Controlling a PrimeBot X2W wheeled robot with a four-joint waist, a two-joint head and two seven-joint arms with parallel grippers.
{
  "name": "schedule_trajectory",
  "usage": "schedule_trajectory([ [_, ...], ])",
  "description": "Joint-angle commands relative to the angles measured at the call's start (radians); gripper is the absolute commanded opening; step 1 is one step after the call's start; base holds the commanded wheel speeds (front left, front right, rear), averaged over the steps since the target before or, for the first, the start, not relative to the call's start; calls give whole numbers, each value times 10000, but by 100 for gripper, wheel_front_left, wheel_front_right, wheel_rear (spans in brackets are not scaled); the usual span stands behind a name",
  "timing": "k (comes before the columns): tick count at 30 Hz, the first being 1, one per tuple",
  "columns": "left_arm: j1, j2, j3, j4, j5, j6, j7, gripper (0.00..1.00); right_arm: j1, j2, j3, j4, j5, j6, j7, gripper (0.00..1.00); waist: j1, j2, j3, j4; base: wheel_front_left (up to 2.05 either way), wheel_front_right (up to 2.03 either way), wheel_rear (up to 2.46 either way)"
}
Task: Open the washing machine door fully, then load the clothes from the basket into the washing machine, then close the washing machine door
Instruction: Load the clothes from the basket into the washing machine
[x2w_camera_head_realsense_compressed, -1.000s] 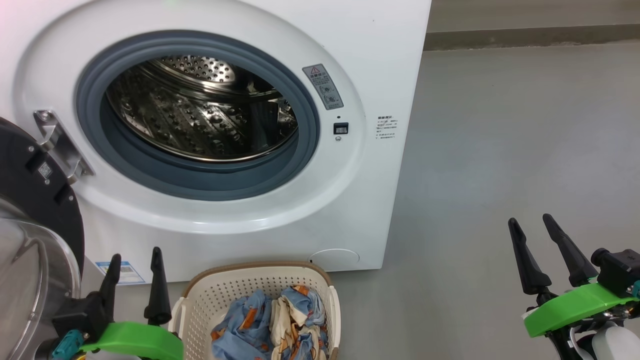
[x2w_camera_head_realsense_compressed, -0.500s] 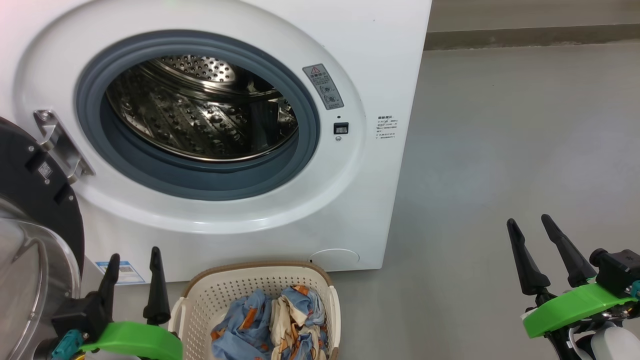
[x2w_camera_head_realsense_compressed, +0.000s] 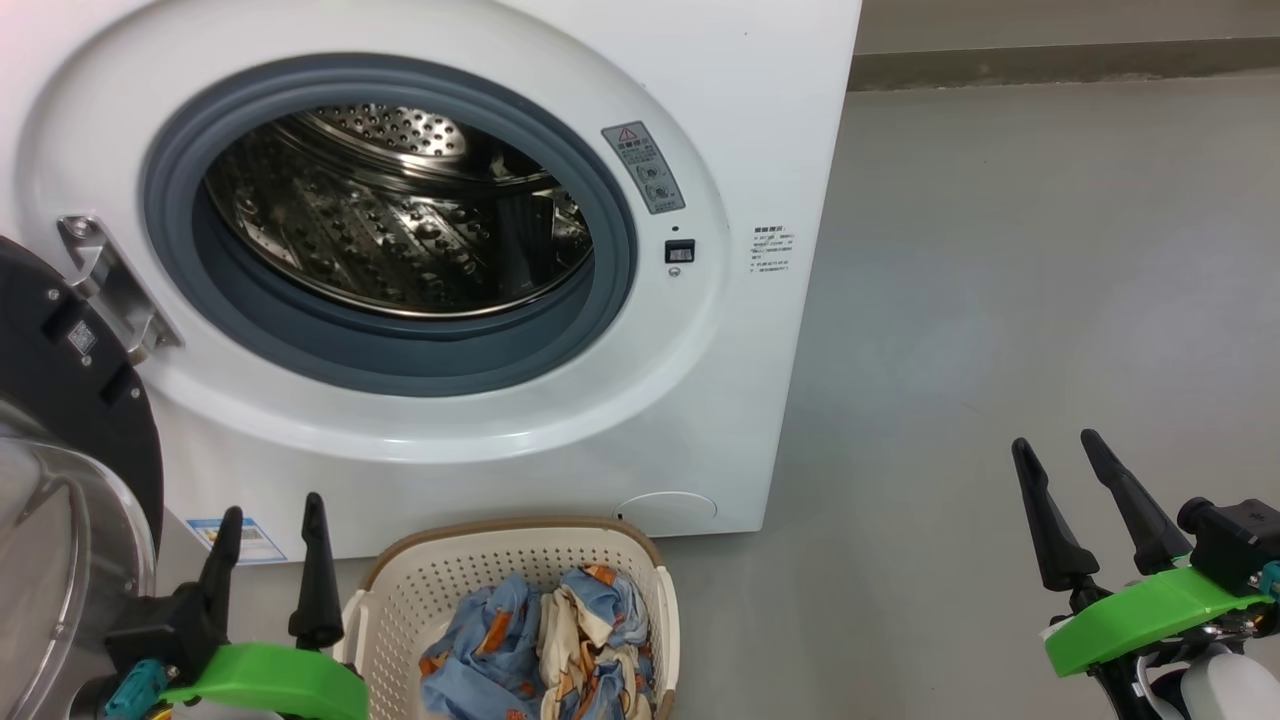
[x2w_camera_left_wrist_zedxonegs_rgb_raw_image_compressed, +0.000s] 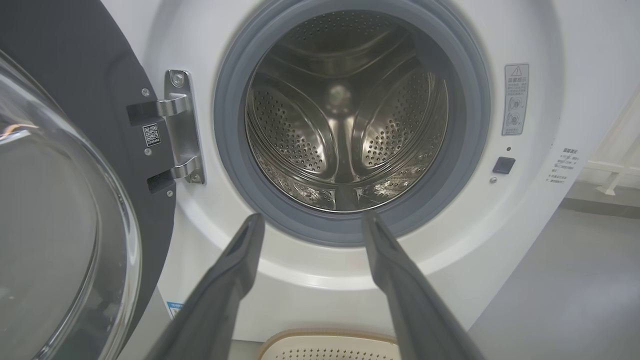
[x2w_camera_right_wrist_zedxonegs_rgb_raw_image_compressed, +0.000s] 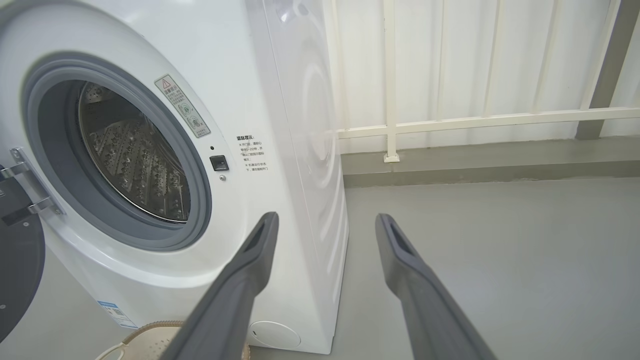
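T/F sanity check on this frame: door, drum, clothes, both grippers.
1. The large round glossy black washing machine door stands open. True.
2. Garments already lie inside the machine. False: the perforated steel drum is empty.
3. The light blue and cream clothes sit in the cream-white perforated plastic basket. True.
4. One arm grips fabric. False: the left gripper and the right gripper are both open and empty.

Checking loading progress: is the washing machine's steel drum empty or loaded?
Empty: the perforated steel drum shows bare metal; blue-and-cream printed clothes lie in the cream plastic basket.
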Motion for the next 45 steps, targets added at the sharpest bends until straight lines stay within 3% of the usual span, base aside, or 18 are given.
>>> schedule_trajectory([
  [1,-206,123,378,-199,142,-13,-67,100,-67,-182,177,-219,106,14,-90,100,0,0,15,-9,0,0,0],
  [12,-327,19,278,-105,200,-59,-67,100,-163,-270,218,-275,200,14,-90,100,0,0,472,-144,0,0,0],
  [27,-1130,-165,39,268,380,-72,-67,100,-675,-426,282,-494,431,14,-90,100,0,0,2060,-516,0,0,0],
  [45,-2604,-329,-281,2222,389,39,183,100,-1558,-390,443,-806,657,14,-90,100,0,0,4289,-821,0,0,0],
])
